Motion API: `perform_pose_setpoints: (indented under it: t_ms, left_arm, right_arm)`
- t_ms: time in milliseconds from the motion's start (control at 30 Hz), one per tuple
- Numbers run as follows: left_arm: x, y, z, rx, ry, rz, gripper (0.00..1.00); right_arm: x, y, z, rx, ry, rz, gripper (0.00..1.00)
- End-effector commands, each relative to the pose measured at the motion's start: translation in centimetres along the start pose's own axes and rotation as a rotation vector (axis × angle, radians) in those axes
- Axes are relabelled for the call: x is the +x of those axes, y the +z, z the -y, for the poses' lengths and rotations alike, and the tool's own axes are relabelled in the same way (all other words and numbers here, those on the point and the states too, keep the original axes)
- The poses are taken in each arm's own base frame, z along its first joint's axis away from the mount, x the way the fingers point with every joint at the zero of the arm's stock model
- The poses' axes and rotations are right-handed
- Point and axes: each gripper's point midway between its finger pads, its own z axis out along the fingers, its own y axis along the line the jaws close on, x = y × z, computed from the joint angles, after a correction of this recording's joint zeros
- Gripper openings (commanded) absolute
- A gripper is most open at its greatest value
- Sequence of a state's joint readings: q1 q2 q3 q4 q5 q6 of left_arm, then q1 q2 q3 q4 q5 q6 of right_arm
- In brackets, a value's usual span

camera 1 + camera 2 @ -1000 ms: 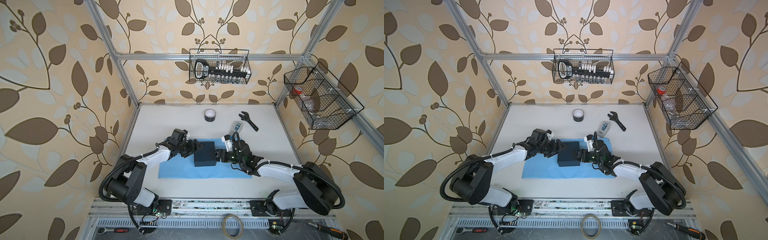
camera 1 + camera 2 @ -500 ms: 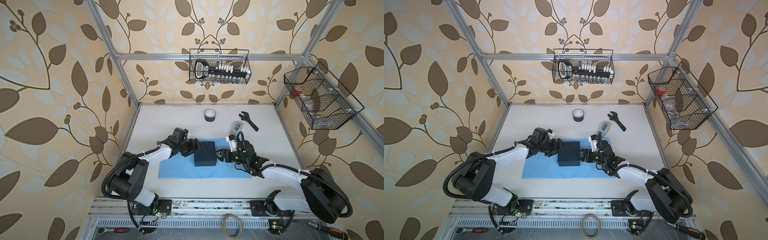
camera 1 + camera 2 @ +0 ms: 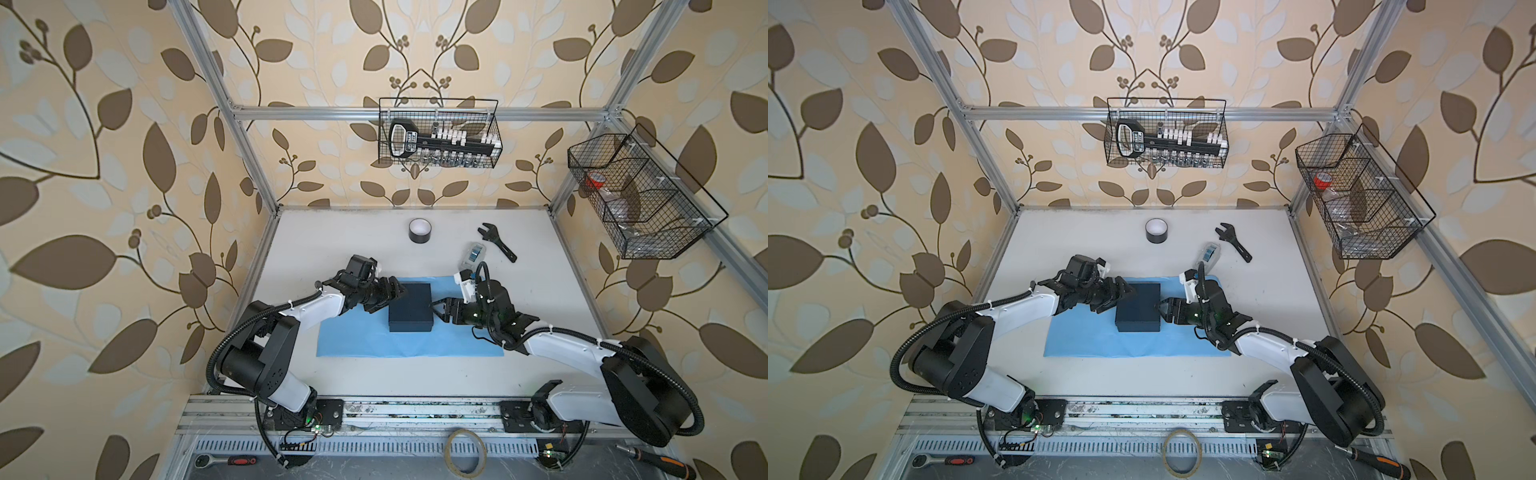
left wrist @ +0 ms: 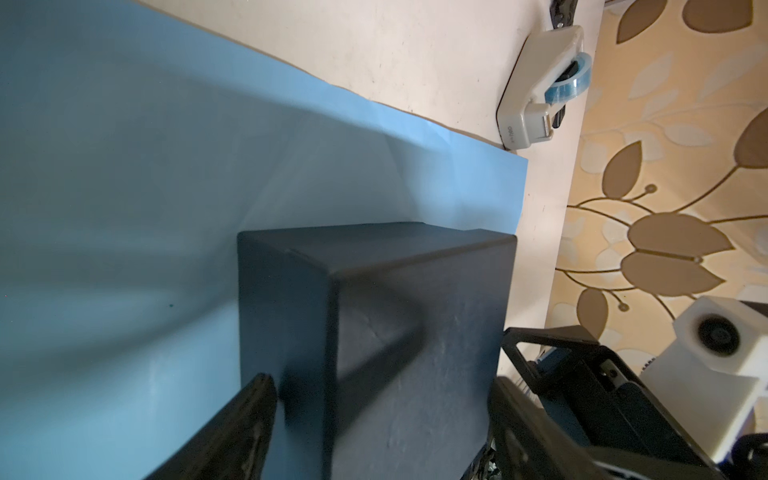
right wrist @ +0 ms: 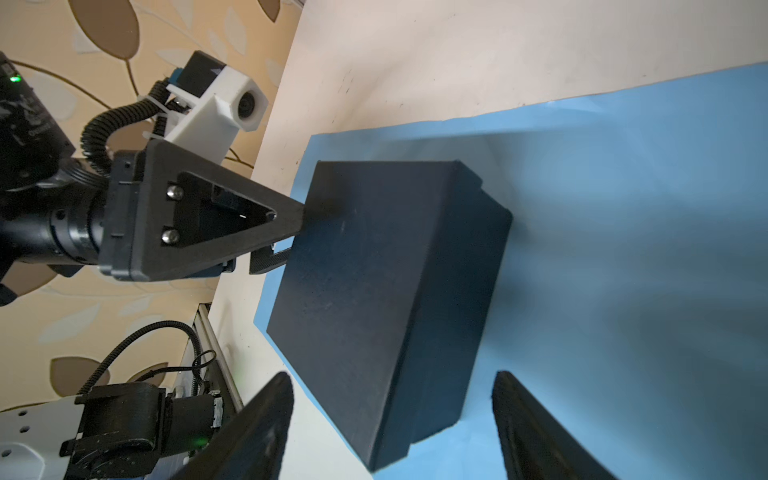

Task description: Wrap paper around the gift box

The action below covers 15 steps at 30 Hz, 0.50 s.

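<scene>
The dark navy gift box (image 3: 410,305) (image 3: 1139,305) lies flat on the light blue paper (image 3: 353,340) (image 3: 1084,338), towards the sheet's back edge. My left gripper (image 3: 392,298) (image 4: 382,382) is open at the box's left side. Its fingers stand wide apart with that end of the box (image 4: 415,332) between them. My right gripper (image 3: 434,311) (image 5: 392,378) is open at the box's right side. A corner of the box (image 5: 374,270) reaches in between its fingers with clear gaps on both sides. The paper (image 5: 623,249) lies flat and unfolded.
A black tape roll (image 3: 419,230), a black wrench (image 3: 496,243) and a tape dispenser (image 3: 473,254) (image 4: 540,91) lie behind the paper. Wire baskets hang on the back wall (image 3: 438,137) and the right wall (image 3: 640,199). A tape ring (image 3: 464,453) lies past the front rail.
My right arm has shifted its pose a little, and its gripper stays at the box's right side. The left arm, the box and the paper have hardly moved.
</scene>
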State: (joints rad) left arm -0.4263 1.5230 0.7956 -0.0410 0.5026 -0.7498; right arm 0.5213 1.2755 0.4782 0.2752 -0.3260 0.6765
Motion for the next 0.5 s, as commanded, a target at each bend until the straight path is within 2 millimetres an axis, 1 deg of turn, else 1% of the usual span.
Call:
perform_pose_setpoints:
  t_ms: [0, 100, 133, 167, 233, 267, 333, 467]
  left_arm:
    - [-1.4, -2.0, 1.7, -0.014, 0.08, 0.083, 0.85]
    - [-2.1, -4.1, 1.8, -0.056, 0.106, 0.167, 0.87]
    - [-2.2, -4.8, 1.9, -0.057, 0.114, 0.191, 0.88]
    - [-2.2, -5.4, 2.2, -0.047, 0.122, 0.209, 0.88]
    - [-1.8, -6.1, 3.3, 0.002, 0.138, 0.218, 0.89]
    - [-1.4, -6.3, 4.2, 0.037, 0.155, 0.21, 0.89]
    - [-0.6, -6.4, 5.8, 0.083, 0.187, 0.191, 0.89]
    - [1.7, -5.4, 9.2, 0.142, 0.273, 0.125, 0.89]
  right_arm:
    - [-0.3, -1.7, 2.7, 0.122, -0.04, 0.003, 0.78]
    - [-1.8, -4.2, 6.7, 0.281, -0.03, 0.054, 0.8]
    - [-2.5, -5.2, 8.4, 0.334, -0.01, 0.08, 0.81]
    - [-3.0, -6.2, 10.0, 0.382, 0.013, 0.106, 0.81]
    - [-3.9, -7.6, 12.3, 0.465, 0.042, 0.15, 0.82]
    - [-4.3, -8.0, 13.2, 0.501, 0.052, 0.16, 0.82]
    - [-5.0, -8.3, 14.3, 0.548, 0.067, 0.174, 0.84]
    - [-5.5, -8.1, 16.5, 0.613, 0.09, 0.154, 0.86]
